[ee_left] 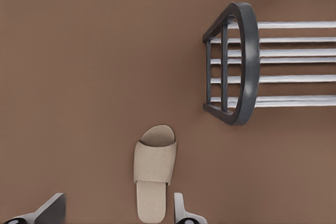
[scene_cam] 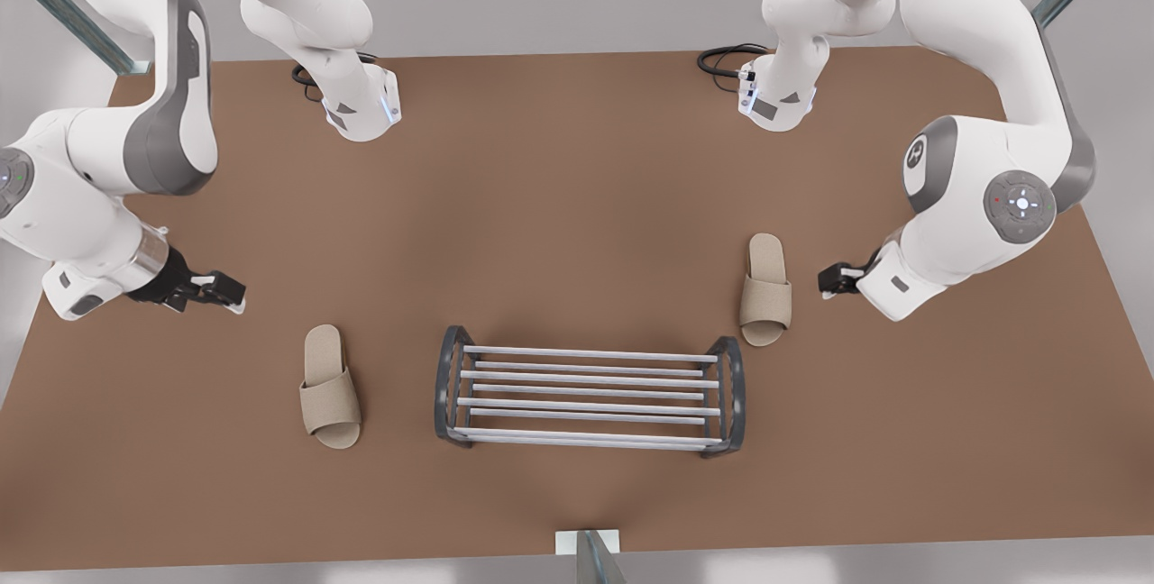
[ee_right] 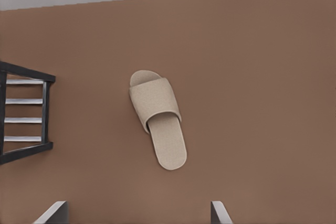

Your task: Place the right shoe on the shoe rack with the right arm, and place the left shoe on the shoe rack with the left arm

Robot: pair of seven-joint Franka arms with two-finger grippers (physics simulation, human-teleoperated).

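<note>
Brown tabletop (scene_cam: 577, 205) is carrying everything I am steering toward. On the front view's left of the shoe rack (scene_cam: 590, 390), the right gripper (scene_cam: 231, 294) is hovering with its fingers (ee_right: 52, 213) spread wide, off the heel end of the right shoe (scene_cam: 330, 386). That shoe is lying flat alongside the rack's end, a little apart from it. I am judging that the reach is the step in hand. I am aiming to come down over the strap, jaws across its width, and to lift high enough for the sole to clear the dark end arch.

On the rack's other side, the left shoe (scene_cam: 766, 291) is lying just beside the far corner. The left gripper (scene_cam: 826, 280), also spread, is waiting close to it. Nothing is blocking either path. The cables (scene_cam: 721, 61) are lying well behind the rack.
</note>
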